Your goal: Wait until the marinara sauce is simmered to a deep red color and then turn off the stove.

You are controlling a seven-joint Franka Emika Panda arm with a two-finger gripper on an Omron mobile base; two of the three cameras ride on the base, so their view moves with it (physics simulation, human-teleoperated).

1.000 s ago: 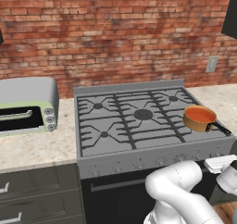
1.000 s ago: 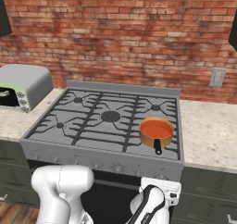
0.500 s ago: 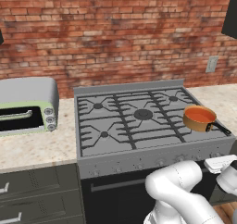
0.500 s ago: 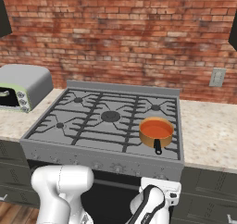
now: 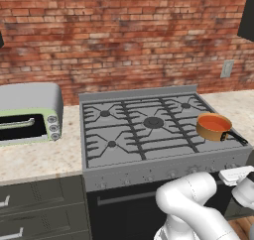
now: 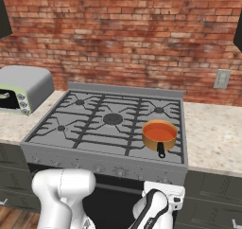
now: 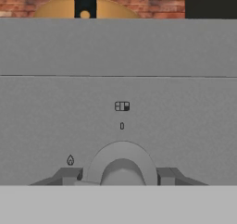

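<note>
I have the brick wall [image 5: 124, 40] across the back, and under it the stove [image 5: 149, 130], a wide grey gas range with dark grates, set into the pale stone desk [image 5: 34, 157]. Its black oven door [image 5: 124, 209] sits below the front row of small knobs. To its left on the desk stands the grey-and-green toaster oven [image 5: 27, 112], well apart from the burners.

On the front right burner sits the copper saucepan [image 6: 159, 136], dark handle pointing toward me, and the marinara sauce [image 6: 159, 131] inside it reads as a smooth orange-red disc (not a deep red from here).

My tool [image 7: 121, 172] is down at the stove's front panel, right in front of one round grey knob [image 7: 122, 165]. The two fingertips [image 7: 69, 176] stand apart on either side of that knob; I cannot tell whether they touch it.
</note>
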